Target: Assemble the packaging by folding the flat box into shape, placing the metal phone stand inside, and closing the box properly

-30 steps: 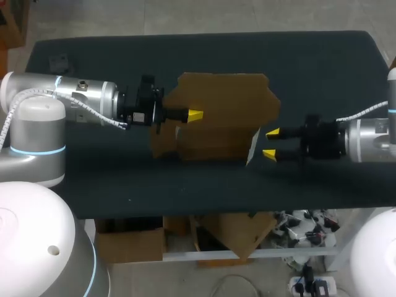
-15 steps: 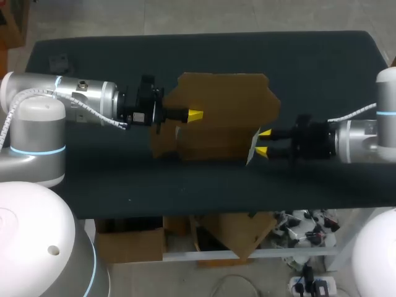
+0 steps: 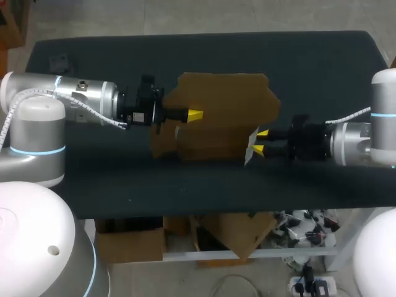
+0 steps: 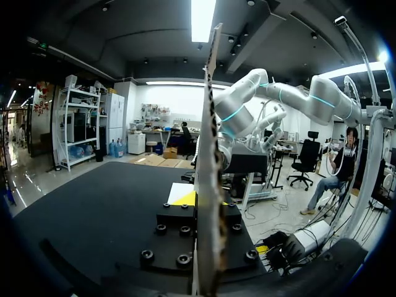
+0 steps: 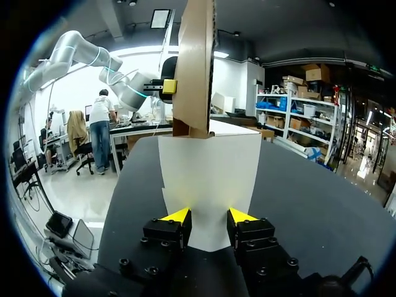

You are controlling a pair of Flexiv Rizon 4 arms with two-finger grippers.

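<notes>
While my left gripper [image 3: 195,115] was clamped on the flat brown cardboard box [image 3: 216,117], the box sat above the middle of the dark table [image 3: 309,68], between my two arms. It was a sheet, not folded into shape, so it enclosed no space that could hold anything. In the head view its broad face was turned up toward the camera and its long axis ran across the table, from my left arm toward my right. One yellow tip lay on top of the cardboard near its left edge. In my left wrist view the box [image 4: 209,154] showed edge-on as a thin strip running straight out ahead of the left gripper [image 4: 204,201], with one yellow tip visible beside it and the other hidden behind the board.

At the box's right end a white paper flap [image 3: 250,147] stuck out toward my right gripper [image 3: 261,141]. In my right wrist view that white flap [image 5: 210,173] faced the camera, and its tapered end filled the gap of the right gripper [image 5: 208,216], both yellow tips held apart against its face. Beyond the flap the brown board [image 5: 193,68] stood edge-on.

A small dark thing [image 3: 60,61] lay near the table's far left corner, well apart from the box.
</notes>
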